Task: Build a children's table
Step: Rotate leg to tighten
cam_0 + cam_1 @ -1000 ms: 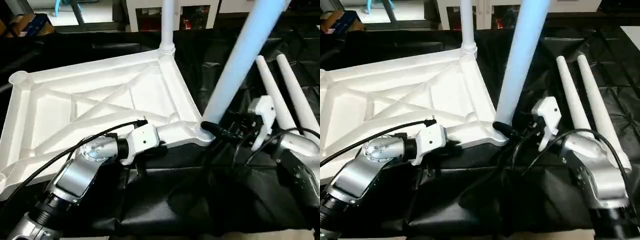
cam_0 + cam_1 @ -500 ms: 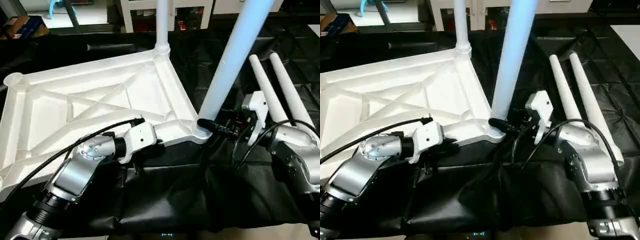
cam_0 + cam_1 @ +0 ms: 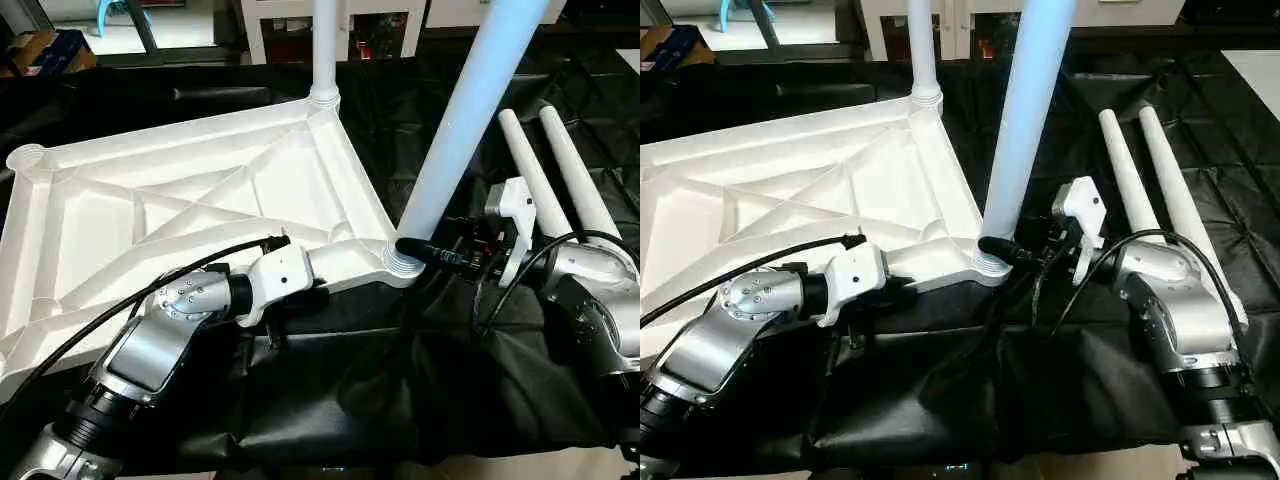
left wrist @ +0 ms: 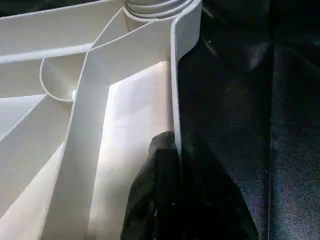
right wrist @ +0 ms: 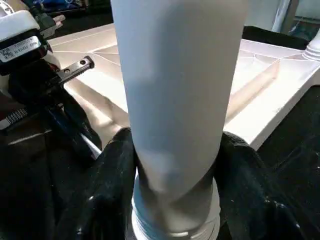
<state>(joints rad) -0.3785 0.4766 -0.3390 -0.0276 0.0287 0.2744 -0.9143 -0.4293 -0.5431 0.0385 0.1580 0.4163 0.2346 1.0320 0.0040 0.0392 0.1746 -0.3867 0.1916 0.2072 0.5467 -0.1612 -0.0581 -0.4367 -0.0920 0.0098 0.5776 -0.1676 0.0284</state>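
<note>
With my left claw [image 4: 172, 150] pinched shut on the tabletop's [image 3: 200, 200] near rim and my right claw [image 5: 175, 165] clasping the leaning leg [image 3: 470, 120] at its near-right socket [image 3: 402, 262], any slip could cross-thread it.

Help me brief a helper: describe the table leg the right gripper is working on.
Start at the white tabletop lying ribs-up on black cloth. At its near right corner a leg stands in the socket, the right gripper around its base. The other standing leg occupies the far corner; two more lie flat.
</note>
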